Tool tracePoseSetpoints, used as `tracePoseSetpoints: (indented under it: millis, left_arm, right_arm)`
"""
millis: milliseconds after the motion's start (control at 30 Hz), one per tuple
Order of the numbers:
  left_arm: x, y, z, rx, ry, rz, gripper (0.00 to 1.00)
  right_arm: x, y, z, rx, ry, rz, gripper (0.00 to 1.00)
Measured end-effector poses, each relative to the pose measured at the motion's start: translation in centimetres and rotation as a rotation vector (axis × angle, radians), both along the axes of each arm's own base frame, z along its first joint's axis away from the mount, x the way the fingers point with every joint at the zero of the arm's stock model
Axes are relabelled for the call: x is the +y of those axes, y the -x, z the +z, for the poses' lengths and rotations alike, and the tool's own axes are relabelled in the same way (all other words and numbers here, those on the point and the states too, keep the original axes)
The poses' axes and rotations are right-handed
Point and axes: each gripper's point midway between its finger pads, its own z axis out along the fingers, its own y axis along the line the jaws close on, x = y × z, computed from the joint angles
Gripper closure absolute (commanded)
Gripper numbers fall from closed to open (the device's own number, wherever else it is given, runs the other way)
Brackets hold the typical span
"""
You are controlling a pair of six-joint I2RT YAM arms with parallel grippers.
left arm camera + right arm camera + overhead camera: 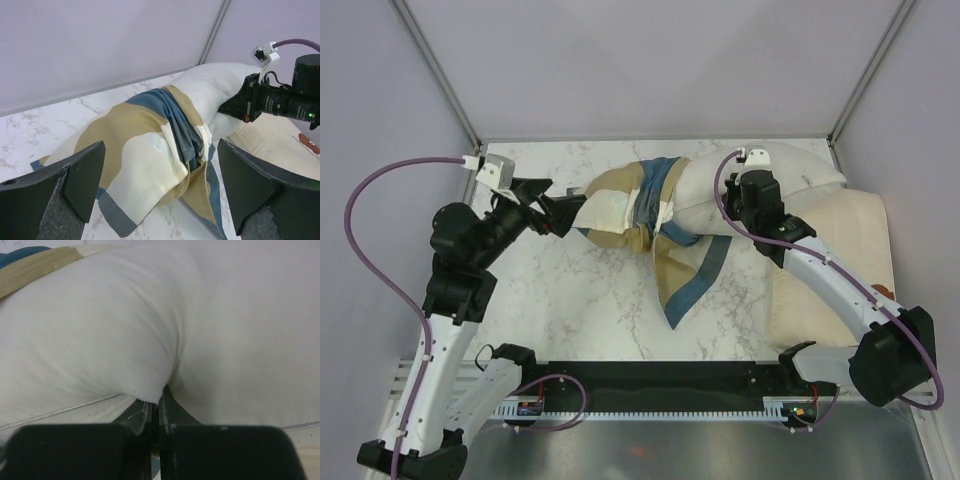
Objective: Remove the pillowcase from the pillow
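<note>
We've got the marble table [570, 300] under everything. Across its far side lies the pillow [770, 185], with its bare white half to the right. Its left half sits inside the pillowcase [620, 210], which is bunched in folds, a loose flap trailing toward us.

Our right gripper [159, 400] is pinched tight on a fold of the pillow's bare fabric, anchoring it. Our left gripper [161, 150] stands wide open with nothing in it. It's aimed at the pillowcase's left end, and the cloth is just ahead of the fingers; we can't tell if they touch.

To do this well, we reckon we should bite a thick gather of the case alone, not the pillow inside. Then we pull leftward, low along the table, away from the right-hand anchor.
</note>
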Motion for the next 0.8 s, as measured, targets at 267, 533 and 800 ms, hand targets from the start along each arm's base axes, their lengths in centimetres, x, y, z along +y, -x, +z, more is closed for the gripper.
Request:
tracePoseSetpoints:
  millis: [267, 533, 800]
  left_arm:
    - [1.0, -2.0, -5.1, 0.166, -0.026, 0.094, 0.00]
    - [0.9, -2.0, -11.0, 0.389, -0.053, 0.100, 0.29]
    - [0.7, -1.6, -12.7, 0.455, -0.046, 0.095, 0.98]
  right_arm:
    - [0.2, 0.3, 0.0, 0.006, -0.009, 0.013, 1.00]
    - [0.2, 0.4, 0.0, 0.010, -0.012, 0.016, 1.00]
    - [0.2, 0.5, 0.0, 0.011, -0.011, 0.014, 1.00]
